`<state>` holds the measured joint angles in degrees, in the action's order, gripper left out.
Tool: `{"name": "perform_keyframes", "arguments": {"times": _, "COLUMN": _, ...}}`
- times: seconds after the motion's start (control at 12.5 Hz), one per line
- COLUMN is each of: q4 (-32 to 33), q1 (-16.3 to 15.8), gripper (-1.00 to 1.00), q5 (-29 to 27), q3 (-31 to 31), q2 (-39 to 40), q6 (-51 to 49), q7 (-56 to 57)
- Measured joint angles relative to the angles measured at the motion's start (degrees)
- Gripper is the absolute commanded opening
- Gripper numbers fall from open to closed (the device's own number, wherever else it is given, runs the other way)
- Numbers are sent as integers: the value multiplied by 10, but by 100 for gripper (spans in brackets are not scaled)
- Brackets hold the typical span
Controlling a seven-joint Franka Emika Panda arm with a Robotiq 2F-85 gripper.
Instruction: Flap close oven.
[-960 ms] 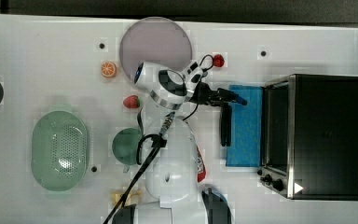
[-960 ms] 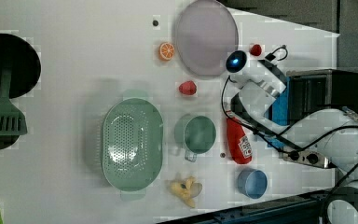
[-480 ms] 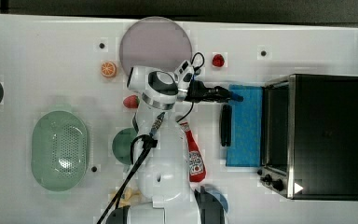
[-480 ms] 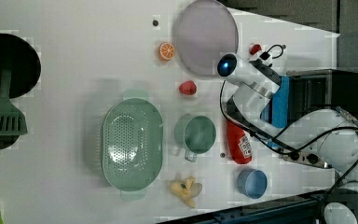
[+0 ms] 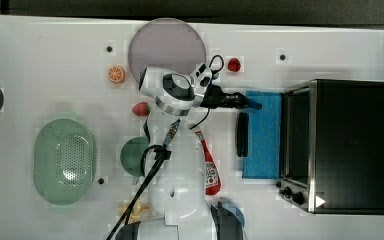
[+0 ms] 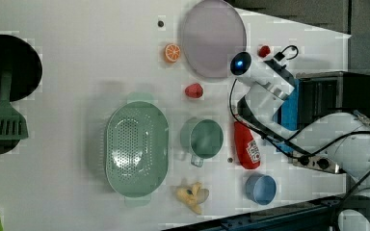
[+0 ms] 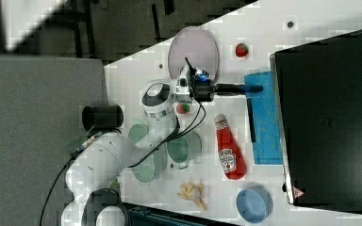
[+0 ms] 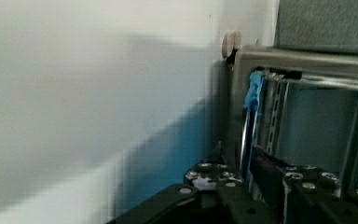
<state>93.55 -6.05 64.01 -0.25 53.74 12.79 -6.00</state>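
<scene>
1. At the edge of the white worktop (image 5: 40, 60) where the white robot arm's base stands lie a yellow peeled banana (image 5: 135, 210) and a small round blue bowl (image 6: 260, 188).
2. Just beyond them lie a red ketchup bottle (image 5: 210, 172) on its side, a green mug (image 6: 204, 138) and an oval pale green perforated colander (image 5: 64, 161).
3. The large black boxy oven with a silver front frame (image 5: 350, 145) stands at the top view's right edge of the worktop. Its blue flap door (image 5: 265, 145) is down, lying flat toward the middle, with the dark bar handle (image 5: 242, 134) on its free edge.
4. The black gripper (image 5: 252, 105) reaches level to the door's free-edge corner farthest from the base; the claw is nearly closed.
5. Toward the far edge lie a red strawberry-like piece (image 5: 140, 108), an orange slice (image 5: 116, 74), a round lilac plate (image 5: 166, 46) and a second red strawberry (image 5: 234, 64).
</scene>
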Motion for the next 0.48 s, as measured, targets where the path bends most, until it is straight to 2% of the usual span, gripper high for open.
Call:
{"name": "perform_keyframes", "arguments": {"times": 0.24, "q4": 14, "q1": 21, "gripper": -63, "q5": -58, "q3": -3, "q2": -43, "q6": 40, "q7": 37}}
{"name": "perform_keyframes", "arguments": {"times": 0.48, "q4": 29, "q1": 71, "gripper": -63, "q5": -160, "q3": -3, "q2": -113, "q6": 89, "q7": 124}}
